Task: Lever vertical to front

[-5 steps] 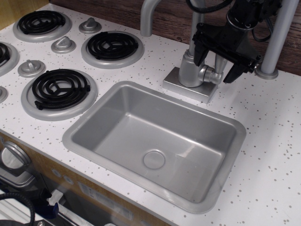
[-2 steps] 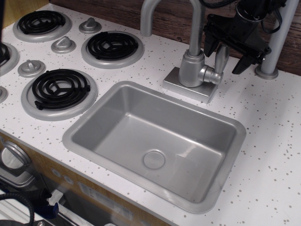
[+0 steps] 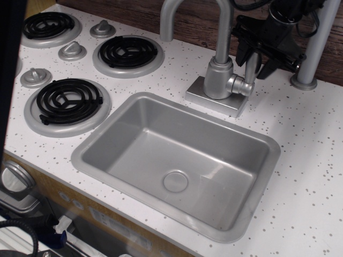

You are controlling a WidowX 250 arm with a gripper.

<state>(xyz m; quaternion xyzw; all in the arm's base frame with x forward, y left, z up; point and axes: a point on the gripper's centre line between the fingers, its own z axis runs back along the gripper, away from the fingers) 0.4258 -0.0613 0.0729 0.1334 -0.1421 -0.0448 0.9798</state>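
Behind the grey metal sink [image 3: 107,140], the faucet [image 3: 218,77] is flanked by a thick grey pole [image 3: 313,48]. The lever [image 3: 251,67], a slim silver rod, is held upright on the faucet's right-side hub. It is straddled by the black gripper [image 3: 256,60], fingers close around it; contact cannot be confirmed.

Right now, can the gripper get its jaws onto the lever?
Probably yes. The gripper is right at the upright lever, its jaws straddling the rod's top. Nothing sits between them; the faucet spout stands to one side and the grey pole to the other. Actual contact can't be confirmed.
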